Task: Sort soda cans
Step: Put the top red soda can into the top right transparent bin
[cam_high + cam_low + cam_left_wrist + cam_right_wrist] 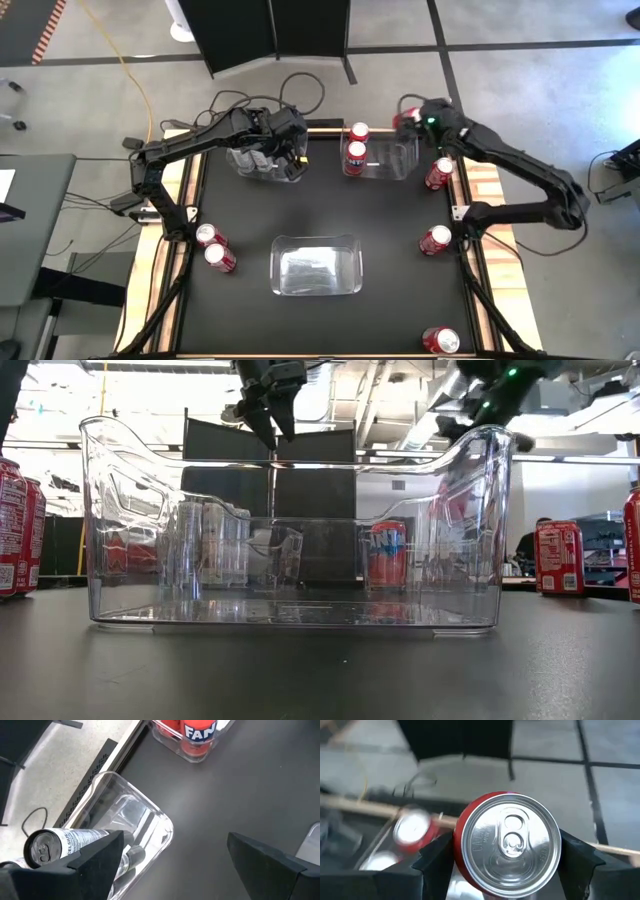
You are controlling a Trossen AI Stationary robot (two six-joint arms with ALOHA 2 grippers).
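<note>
1. The right tool (502,865) is clamped on a red soda can (506,845), fingers on either side of its body. In the high view it hangs at the far right of the bench (400,210), just over the far right corner of the far-right clear bin (385,160).
2. The held can's long axis points along the tool toward the wrist camera, which faces its silver top. The bin lies just left of and below it, so I judge the next move a short lowering into that bin.
3. The left tool (170,865) stands apart, holding nothing, over the far-left clear bin (262,160), where a silver Celsius can (65,845) lies.
4. Counted from above:
   - red cans: two in the far-right bin, one held, five loose on the bench;
   - clear bins: three, the near middle one (316,265) without cans;
   - silver cans: too hidden to count.
</note>
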